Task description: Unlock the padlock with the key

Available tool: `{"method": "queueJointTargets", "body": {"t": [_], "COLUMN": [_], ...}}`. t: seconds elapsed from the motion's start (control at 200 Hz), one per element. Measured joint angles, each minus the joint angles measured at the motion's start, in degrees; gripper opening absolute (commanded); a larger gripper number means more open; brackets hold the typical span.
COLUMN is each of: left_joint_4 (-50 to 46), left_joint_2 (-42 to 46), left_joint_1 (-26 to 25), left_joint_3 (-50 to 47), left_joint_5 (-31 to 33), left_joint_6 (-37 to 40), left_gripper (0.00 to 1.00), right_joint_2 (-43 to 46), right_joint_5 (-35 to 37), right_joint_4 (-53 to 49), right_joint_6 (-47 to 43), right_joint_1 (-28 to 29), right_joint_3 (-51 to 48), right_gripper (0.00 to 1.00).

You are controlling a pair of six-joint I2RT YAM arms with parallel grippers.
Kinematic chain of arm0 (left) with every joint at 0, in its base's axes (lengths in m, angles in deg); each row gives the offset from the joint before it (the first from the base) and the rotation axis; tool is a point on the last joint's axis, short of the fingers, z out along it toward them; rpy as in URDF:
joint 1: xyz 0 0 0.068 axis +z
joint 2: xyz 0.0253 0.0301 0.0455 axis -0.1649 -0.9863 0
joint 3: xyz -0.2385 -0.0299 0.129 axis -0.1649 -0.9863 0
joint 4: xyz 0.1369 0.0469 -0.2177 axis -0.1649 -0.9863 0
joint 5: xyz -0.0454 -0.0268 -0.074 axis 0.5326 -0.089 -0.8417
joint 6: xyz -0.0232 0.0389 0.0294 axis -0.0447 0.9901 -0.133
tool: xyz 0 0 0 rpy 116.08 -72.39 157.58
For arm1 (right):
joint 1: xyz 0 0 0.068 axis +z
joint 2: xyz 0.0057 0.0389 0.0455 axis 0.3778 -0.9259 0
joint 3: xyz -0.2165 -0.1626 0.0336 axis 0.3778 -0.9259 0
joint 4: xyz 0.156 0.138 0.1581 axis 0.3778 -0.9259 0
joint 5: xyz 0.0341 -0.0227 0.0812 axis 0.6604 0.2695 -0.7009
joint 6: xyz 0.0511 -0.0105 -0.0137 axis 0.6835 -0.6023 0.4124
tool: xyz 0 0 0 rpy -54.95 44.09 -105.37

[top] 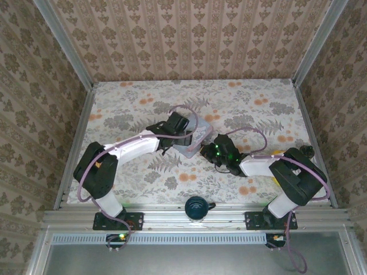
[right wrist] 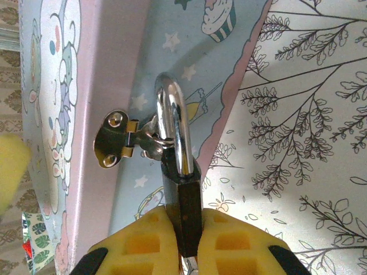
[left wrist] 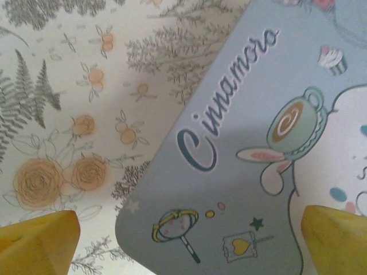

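Padlock (right wrist: 182, 192), small, rigid, likely light and slippery: I am pinching its dark body, the soundest hold, in the closed-down right tool (right wrist: 186, 232), it is hanging from the hasp (right wrist: 117, 140) of the pale blue tin (left wrist: 241, 143) at the middle of the tabletop (top: 258, 114), and the left tool (left wrist: 186, 240) is hovering wide open, empty, above the lid.

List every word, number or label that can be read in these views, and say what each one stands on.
"Cinnamoro": dark blue script on the lid of the pale blue tin, left wrist view; nothing legible follows it.
No lettering can be made out on the padlock in the right wrist view.
In the top view the tin's print is too small to read.
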Motion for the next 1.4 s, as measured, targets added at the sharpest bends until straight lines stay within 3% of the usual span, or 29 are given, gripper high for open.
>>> {"method": "queueJointTargets", "body": {"t": [0.405,0.965,1.4], "left_joint_4": [6.3,9.4,12.0], "left_joint_2": [1.1,1.6,2.2], "left_joint_1": [-0.5,-0.2,0.2], "left_joint_3": [-4.8,-6.6,-8.4], "left_joint_5": [-1.4,-2.5,-2.4], "left_joint_6": [-3.3,-4.0,-4.9], "left_gripper": [0.74,0.69,0.68], "right_joint_2": [0.1,-1.0,-4.0], "right_joint_5": [0.0,0.6,3.0], "right_joint_4": [0.2,5.4,3.8], "right_joint_6": [0.0,2.1,-0.5], "right_joint_1": [-1.6,-2.1,-5.1], "right_joint_3": [-0.9,-3.0,1.2], "right_gripper": [0.0,0.0,0.0]}}
